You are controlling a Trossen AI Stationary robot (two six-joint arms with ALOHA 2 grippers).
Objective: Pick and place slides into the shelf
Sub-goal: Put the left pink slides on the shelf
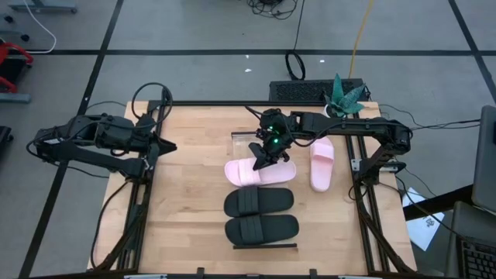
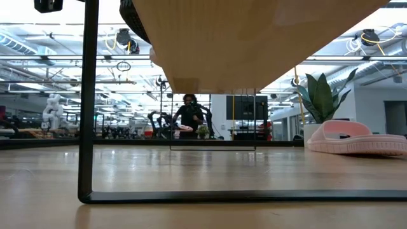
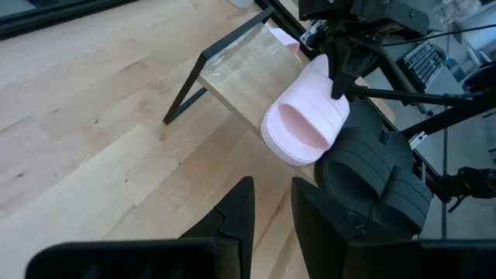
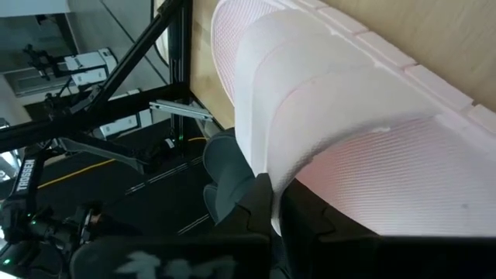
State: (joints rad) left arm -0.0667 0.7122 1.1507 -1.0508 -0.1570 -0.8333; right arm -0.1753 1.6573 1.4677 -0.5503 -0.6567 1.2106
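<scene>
A pale pink slide [image 1: 260, 172] lies crosswise on the wood shelf [image 1: 242, 139], beside two black slides [image 1: 259, 201] [image 1: 261, 229] that sit on the same planks. My right gripper [image 1: 266, 161] is above the pink slide, shut on its strap. The second pink slide [image 1: 322, 163] rests sole down on the tabletop to the right of the shelf, also seen in the low view [image 2: 356, 137]. My left gripper [image 3: 271, 205] is open and waits at the table's left edge [image 1: 167, 146]. My right gripper pinches the pink slide's wide strap at its edge [image 4: 267, 167], one finger [image 4: 310, 221] inside the foot opening and the other [image 4: 244, 205] outside. The fingers come from above, slanting down [image 3: 339, 89]. The slide sits level at the shelf planks; whether it is lifted clear, I cannot tell.
The shelf's dark metal leg [image 3: 186, 97] stands at its far end, and its near leg shows in the low view [image 2: 86, 102]. A keyboard [image 1: 310, 91] sits beyond the table's far edge, and a green plant sits just inside it. Bare tabletop [image 1: 190, 194] lies left of the shelf.
</scene>
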